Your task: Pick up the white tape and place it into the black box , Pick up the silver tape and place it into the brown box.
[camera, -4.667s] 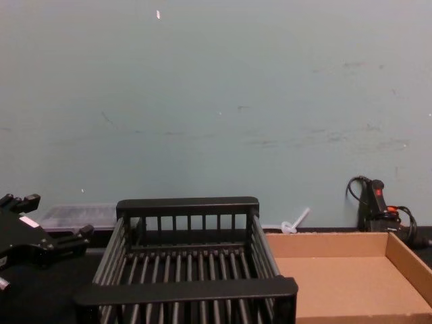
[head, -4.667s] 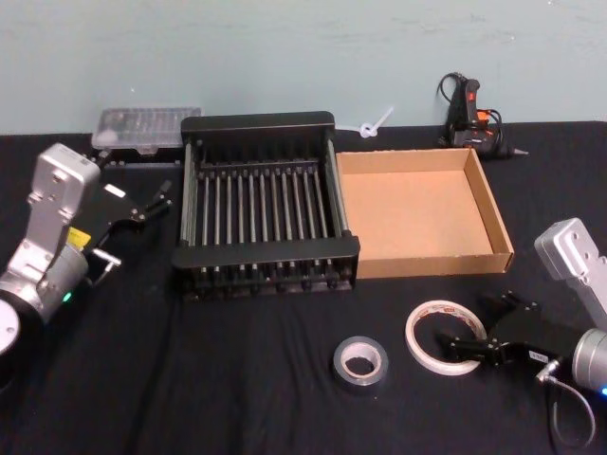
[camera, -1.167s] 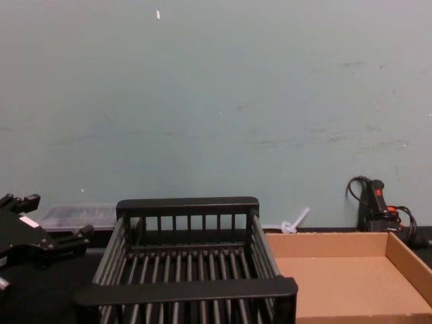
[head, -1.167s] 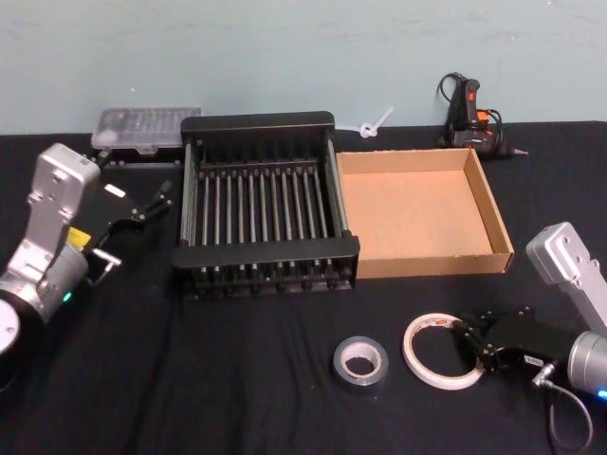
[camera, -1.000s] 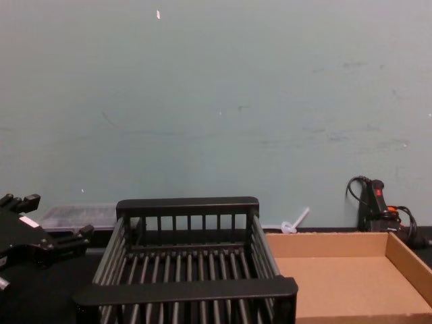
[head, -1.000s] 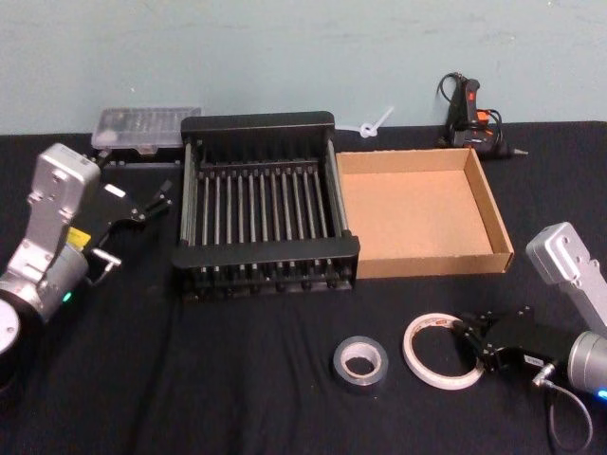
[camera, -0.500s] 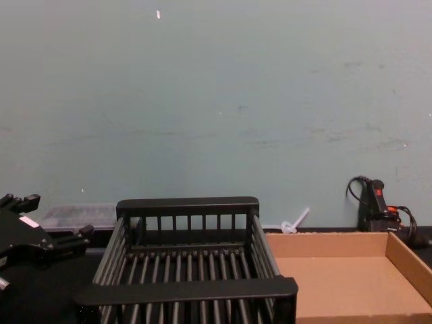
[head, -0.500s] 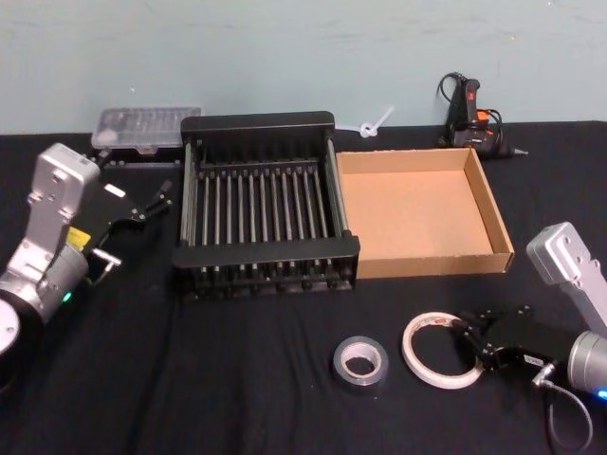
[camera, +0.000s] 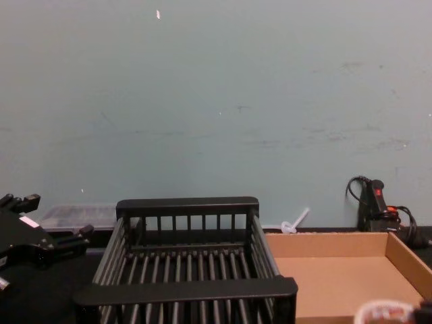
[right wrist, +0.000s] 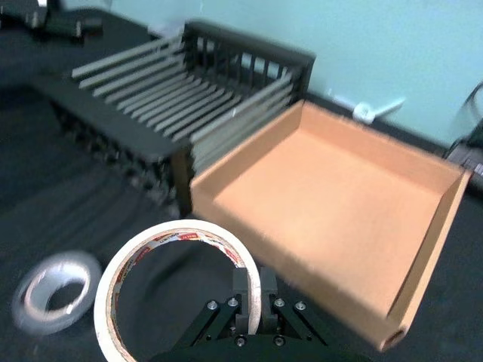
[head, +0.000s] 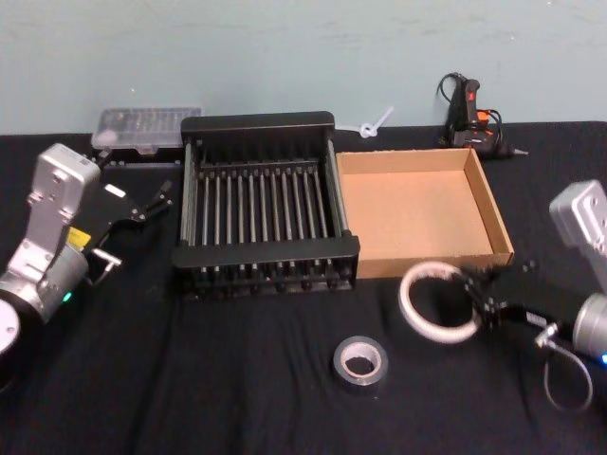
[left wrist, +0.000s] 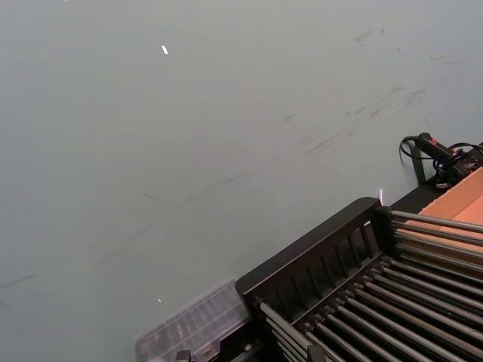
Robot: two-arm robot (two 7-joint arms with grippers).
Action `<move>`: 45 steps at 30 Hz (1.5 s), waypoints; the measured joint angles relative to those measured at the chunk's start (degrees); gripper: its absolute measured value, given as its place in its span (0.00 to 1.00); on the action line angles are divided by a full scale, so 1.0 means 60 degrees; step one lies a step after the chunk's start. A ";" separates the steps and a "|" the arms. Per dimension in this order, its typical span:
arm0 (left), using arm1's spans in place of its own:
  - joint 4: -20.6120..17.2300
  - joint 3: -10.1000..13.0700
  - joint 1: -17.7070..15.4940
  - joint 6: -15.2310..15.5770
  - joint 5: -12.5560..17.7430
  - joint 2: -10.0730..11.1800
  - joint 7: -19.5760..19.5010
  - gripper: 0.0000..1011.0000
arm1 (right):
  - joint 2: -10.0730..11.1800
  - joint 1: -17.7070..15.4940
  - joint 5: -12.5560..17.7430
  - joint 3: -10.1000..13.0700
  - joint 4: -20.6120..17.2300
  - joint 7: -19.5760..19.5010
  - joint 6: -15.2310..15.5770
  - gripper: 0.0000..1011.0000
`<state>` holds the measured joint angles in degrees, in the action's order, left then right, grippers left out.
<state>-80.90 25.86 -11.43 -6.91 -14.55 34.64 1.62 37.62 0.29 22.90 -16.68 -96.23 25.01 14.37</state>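
A scuffed pale teal wall rises at 12 o'clock behind the table, which is draped in black cloth.

red marks on the white tape stay unreadable.

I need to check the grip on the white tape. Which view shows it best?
The right wrist view: the white tape stands close up, the right gripper shut on its rim. The head view shows the ring smaller, held near the brown box. The chest view catches just its top edge.
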 joint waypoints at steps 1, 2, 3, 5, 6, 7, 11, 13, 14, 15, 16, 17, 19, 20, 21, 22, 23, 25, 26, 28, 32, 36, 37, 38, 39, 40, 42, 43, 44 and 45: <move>0.0000 0.0000 0.0000 0.0000 0.0000 0.0000 0.0000 0.99 | -0.0035 0.0067 0.0000 0.0003 0.0000 -0.0020 -0.0021 0.10; 0.0000 0.0000 0.0000 0.0000 0.0000 0.0000 0.0000 0.99 | -0.0071 0.0130 0.0000 0.0003 0.0004 -0.0031 -0.0040 0.10; 0.0000 0.0000 0.0000 0.0000 0.0000 0.0000 0.0000 0.99 | -0.0108 0.0205 -0.0004 0.0002 0.0014 -0.0042 -0.0056 0.10; 0.0000 0.0000 0.0000 0.0000 0.0000 0.0000 0.0000 0.99 | -0.0204 0.0418 -0.0032 -0.0034 0.0080 -0.0080 -0.0106 0.10; 0.0000 0.0000 0.0000 0.0000 0.0000 0.0000 0.0000 0.99 | -0.0275 0.0575 -0.0087 -0.0078 0.0136 -0.0096 -0.0140 0.10; 0.0000 0.0000 0.0000 0.0000 0.0000 0.0000 0.0000 0.99 | -0.0312 0.0653 -0.0121 -0.0104 0.0164 -0.0099 -0.0157 0.10; 0.0000 0.0000 0.0000 0.0000 0.0000 0.0000 0.0001 0.99 | -0.0492 0.1042 -0.0296 -0.0252 0.0320 -0.0107 -0.0232 0.10; 0.0000 0.0000 0.0000 0.0000 0.0000 0.0000 0.0000 0.99 | -0.0603 0.1279 -0.0393 -0.0365 0.0433 -0.0102 -0.0254 0.10; 0.0001 0.0000 0.0000 0.0000 0.0000 0.0000 0.0001 0.99 | -0.0644 0.1358 -0.0428 -0.0405 0.0476 -0.0098 -0.0258 0.10; 0.0000 0.0000 0.0000 0.0000 0.0000 0.0000 0.0000 0.99 | -0.0733 0.1527 -0.0517 -0.0493 0.0559 -0.0087 -0.0268 0.10; 0.0000 0.0000 0.0000 0.0000 0.0000 0.0000 0.0000 0.99 | -0.0780 0.1626 -0.0556 -0.0541 0.0603 -0.0078 -0.0272 0.10; 0.0000 0.0000 -0.0001 0.0000 0.0000 0.0000 0.0000 0.99 | -0.0821 0.1708 -0.0594 -0.0587 0.0651 -0.0061 -0.0275 0.10; 0.0000 0.0000 0.0000 0.0000 0.0000 0.0000 0.0000 0.99 | -0.0969 0.1963 -0.0702 -0.0744 0.0799 -0.0018 -0.0282 0.10; 0.0000 0.0000 -0.0001 0.0000 0.0000 0.0000 0.0000 0.99 | -0.1015 0.2045 -0.0743 -0.0793 0.0848 -0.0008 -0.0284 0.10; 0.0000 0.0000 0.0000 0.0000 0.0000 0.0001 0.0000 0.99 | -0.1061 0.2131 -0.0782 -0.0839 0.0895 0.0008 -0.0285 0.10; 0.0000 0.0000 0.0000 0.0000 0.0000 0.0000 0.0000 0.99 | -0.1103 0.2221 -0.0821 -0.0881 0.0938 0.0023 -0.0286 0.10; 0.0000 0.0000 0.0000 0.0000 0.0000 0.0001 0.0000 0.99 | -0.1191 0.2365 -0.0899 -0.0969 0.1030 0.0050 -0.0291 0.10; 0.0000 0.0000 0.0000 0.0000 0.0000 0.0000 0.0000 0.99 | -0.1351 0.2651 -0.1039 -0.1134 0.1229 0.0100 -0.0313 0.10; 0.0000 0.0000 0.0000 0.0000 0.0000 0.0000 0.0000 0.99 | -0.1351 0.2651 -0.1039 -0.1134 0.1229 0.0100 -0.0313 0.10; 0.0000 0.0000 -0.0001 0.0000 0.0000 0.0000 0.0000 0.99 | -0.1479 0.2885 -0.1153 -0.1269 0.1397 0.0160 -0.0354 0.10; 0.0000 0.0000 -0.0001 0.0000 0.0000 0.0000 0.0000 0.99 | -0.1729 0.3264 -0.1350 -0.1505 0.1766 0.0273 -0.0423 0.10; 0.0000 0.0000 0.0000 0.0000 0.0000 0.0000 0.0000 0.99 | -0.2032 0.3685 -0.1529 -0.1771 0.2253 0.0399 -0.0517 0.10; 0.0000 0.0000 0.0000 0.0000 0.0000 0.0000 0.0000 0.99 | -0.2087 0.3753 -0.1568 -0.1818 0.2342 0.0422 -0.0535 0.10; 0.0000 0.0000 0.0000 0.0000 0.0000 0.0000 0.0000 0.99 | -0.2142 0.3818 -0.1600 -0.1866 0.2422 0.0443 -0.0554 0.10; 0.0000 0.0000 0.0000 0.0000 0.0000 0.0000 0.0001 0.99 | -0.2203 0.3897 -0.1630 -0.1914 0.2505 0.0469 -0.0572 0.10; 0.0000 0.0000 0.0000 0.0000 0.0000 0.0000 0.0000 0.99 | -0.2304 0.4035 -0.1701 -0.1999 0.2682 0.0510 -0.0613 0.10; 0.0000 0.0000 0.0000 0.0000 0.0000 0.0000 0.0000 0.99 | -0.2479 0.4247 -0.1798 -0.2138 0.2926 0.0581 -0.0685 0.10; 0.0000 0.0000 0.0000 0.0000 0.0000 0.0000 0.0000 0.99 | -0.2533 0.4314 -0.1829 -0.2179 0.3015 0.0598 -0.0711 0.10; 0.0000 0.0000 -0.0001 0.0000 0.0000 0.0000 0.0001 0.99 | -0.2587 0.4386 -0.1860 -0.2222 0.3104 0.0618 -0.0734 0.10; 0.0000 0.0000 -0.0001 0.0000 0.0000 0.0000 0.0000 0.99 | -0.2644 0.4452 -0.1889 -0.2259 0.3182 0.0636 -0.0755 0.10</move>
<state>-80.90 25.86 -11.44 -6.91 -14.55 34.65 1.62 21.76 27.00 11.56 -30.24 -77.13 28.83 9.84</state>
